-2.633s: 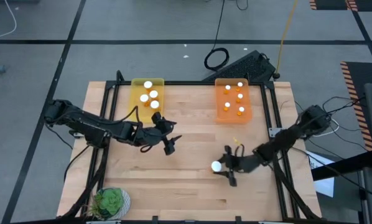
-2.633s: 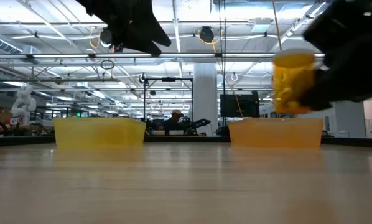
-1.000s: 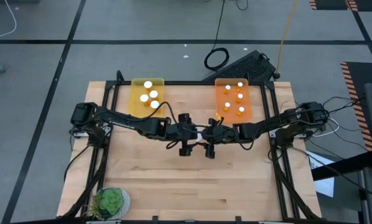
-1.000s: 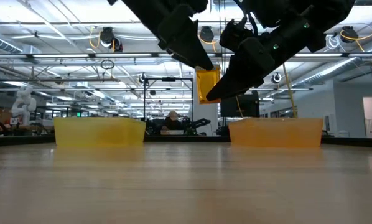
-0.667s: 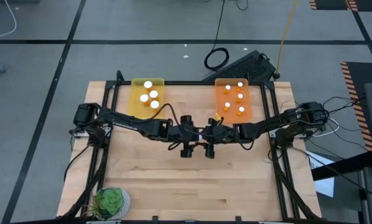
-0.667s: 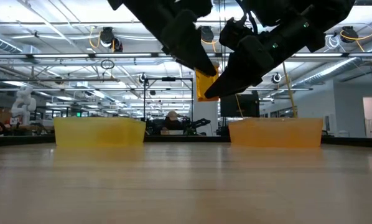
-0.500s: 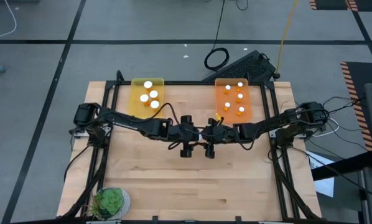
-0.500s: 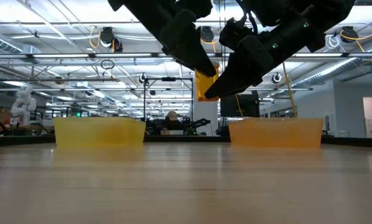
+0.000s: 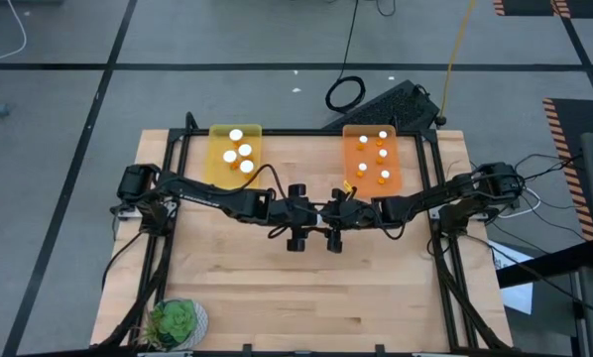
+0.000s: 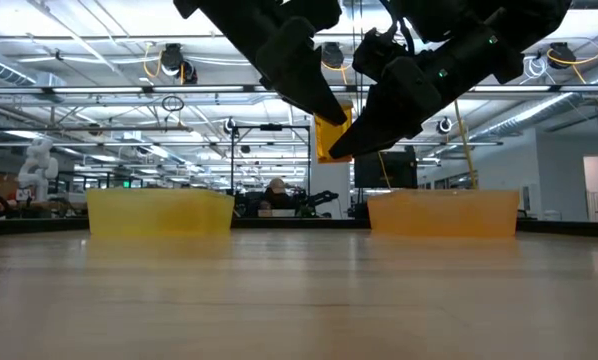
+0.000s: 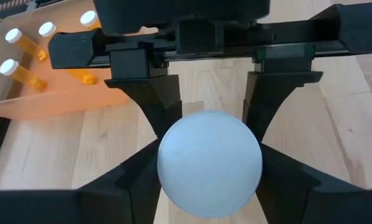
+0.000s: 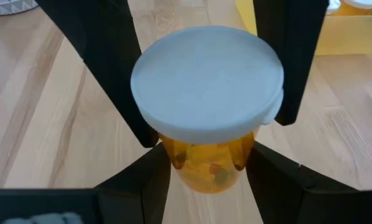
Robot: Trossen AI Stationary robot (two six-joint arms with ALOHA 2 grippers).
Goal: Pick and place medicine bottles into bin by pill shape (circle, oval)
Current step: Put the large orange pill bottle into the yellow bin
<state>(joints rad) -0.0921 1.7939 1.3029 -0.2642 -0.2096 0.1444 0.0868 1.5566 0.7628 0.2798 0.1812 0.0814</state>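
Observation:
One medicine bottle (image 9: 319, 214), translucent orange with a round white cap, hangs above the middle of the table between both grippers. My left gripper (image 9: 310, 217) reaches it from the table's left and my right gripper (image 9: 326, 219) from the right; the left is shut on it, the right is starting to open. In the low view only the orange body (image 10: 331, 135) shows between the two dark arms. At the far left, a yellow bin (image 9: 221, 171) stands with several bottles in it. The orange bin (image 9: 361, 183) at the far right also holds several. My left gripper pinches the white cap (image 11: 168, 167) by its rim, one finger on either side. It slants down from the table's left. The bottle is lifted clear of the table. My right gripper has the orange body (image 12: 181, 157) just under the cap between its two fingers (image 12: 147, 177). It slants down from the table's right. The bottle stands roughly upright, cap up, well above the wood.
A potted green plant (image 9: 175, 322) sits at the near left corner. A black metal frame (image 9: 177, 149) runs around the table's sides. Bare wood (image 9: 306, 288) lies between the arms and the near edge.
My left gripper has edged a little toward the table's right, closer around the bottle's cap, and has since kept still. My right gripper and the bottle have moved up and across, lifted above the table's middle.

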